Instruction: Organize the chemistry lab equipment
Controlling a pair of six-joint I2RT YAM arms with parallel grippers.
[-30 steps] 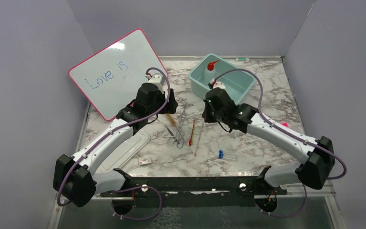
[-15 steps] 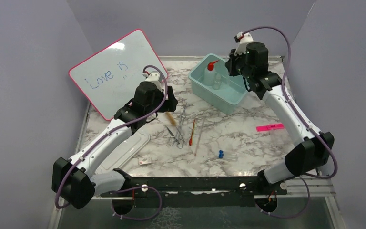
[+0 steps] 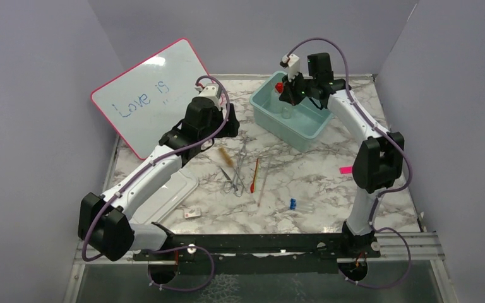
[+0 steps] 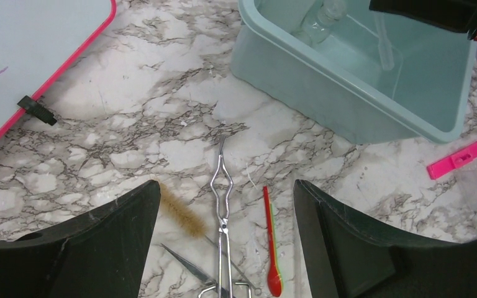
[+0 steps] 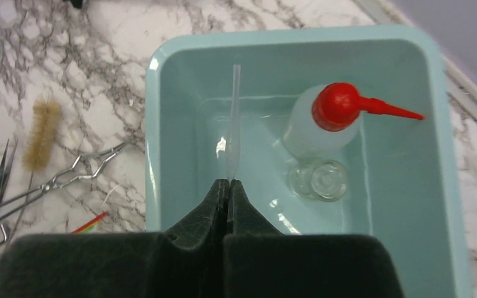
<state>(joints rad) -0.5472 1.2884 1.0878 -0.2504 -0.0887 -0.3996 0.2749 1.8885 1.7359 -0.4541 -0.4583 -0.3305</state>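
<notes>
My right gripper [image 5: 228, 181] is shut on a thin clear pipette [image 5: 233, 118] and holds it over the teal bin [image 5: 161, 93]. In the bin stand a clear squeeze bottle with a red nozzle cap [image 5: 332, 112] and a small clear vial [image 5: 318, 180]. My left gripper [image 4: 227, 186] is open and empty above the tools on the marble: the brown-bristle brush [image 4: 177, 211], metal forceps [image 4: 222, 198], tweezers [image 4: 186, 267] and thin red stick [image 4: 271, 242]. In the top view, the right gripper [image 3: 292, 96] is over the bin [image 3: 306, 136]. The left gripper [image 3: 228, 128] is just behind the brush [image 3: 225, 156].
The pink-framed whiteboard [image 3: 148, 95] leans at the back left. A white tray [image 3: 164, 199] and a small tile [image 3: 192, 213] lie front left. A thin clear rod [image 3: 263, 186], a blue piece [image 3: 293, 203] and a pink clip [image 3: 345, 170] lie on the right half.
My right arm has swung from the table's middle back to the bin and now holds the pipette over it. My left gripper has edged a little towards the back.
</notes>
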